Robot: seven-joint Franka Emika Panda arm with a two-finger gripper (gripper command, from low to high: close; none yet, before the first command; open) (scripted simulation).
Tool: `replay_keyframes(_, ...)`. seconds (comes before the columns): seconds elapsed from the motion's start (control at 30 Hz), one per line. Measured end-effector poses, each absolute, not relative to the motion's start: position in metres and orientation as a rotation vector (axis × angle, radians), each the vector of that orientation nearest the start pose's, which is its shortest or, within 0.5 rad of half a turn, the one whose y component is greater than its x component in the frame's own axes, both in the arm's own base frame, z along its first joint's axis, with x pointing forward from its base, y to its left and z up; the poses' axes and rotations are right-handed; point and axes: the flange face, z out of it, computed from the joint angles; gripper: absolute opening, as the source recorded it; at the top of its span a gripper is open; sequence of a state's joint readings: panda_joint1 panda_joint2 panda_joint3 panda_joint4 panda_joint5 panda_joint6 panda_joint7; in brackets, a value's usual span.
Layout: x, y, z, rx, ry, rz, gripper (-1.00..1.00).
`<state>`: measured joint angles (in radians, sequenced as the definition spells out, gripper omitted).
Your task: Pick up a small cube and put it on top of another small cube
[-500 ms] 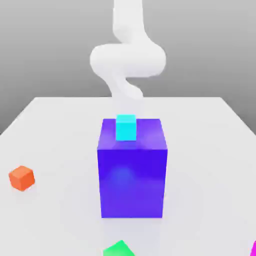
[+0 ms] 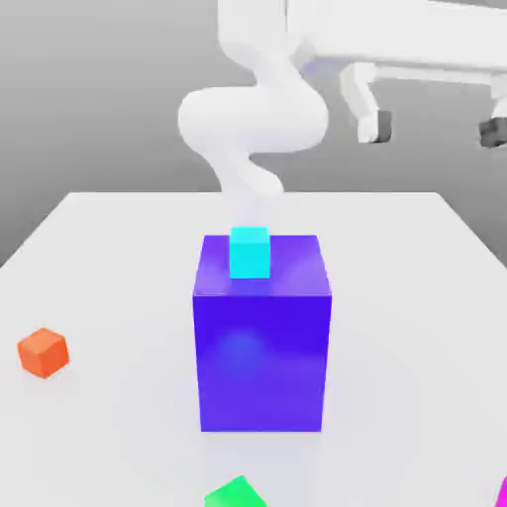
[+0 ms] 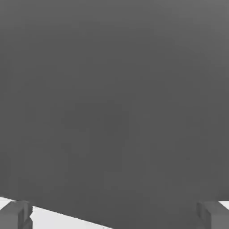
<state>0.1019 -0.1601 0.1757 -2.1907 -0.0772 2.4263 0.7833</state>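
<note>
Four small cubes, orange (image 2: 43, 353), green (image 2: 236, 493), cyan (image 2: 250, 252), magenta (image 2: 502, 492); hand (image 2: 433, 128) spread, empty.

end effector (image 2: 432, 129) high at the exterior view's right, fingers (image 2: 374, 126) wide apart

A pale, white worktop (image 2: 119, 257) stretches back to a straight far edge. Behind it stands a plain grey backdrop, darker towards the top, evenly and softly lit.
</note>
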Motion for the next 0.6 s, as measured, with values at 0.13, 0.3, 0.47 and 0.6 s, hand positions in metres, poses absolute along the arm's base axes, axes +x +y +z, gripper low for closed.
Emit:
replay_keyframes(0.13, 0.525, 0.195, 0.432, -2.969, 0.541, -0.457, 0.00)
replay_keyframes(0.3, 0.530, 0.239, 0.348, -3.047, 0.409, -0.301, 0.00)
replay_keyframes(0.47, 0.517, 0.283, 0.261, -3.106, 0.264, -0.136, 0.00)
replay_keyframes(0.6, 0.498, 0.312, 0.192, -3.134, 0.161, -0.017, 0.00)
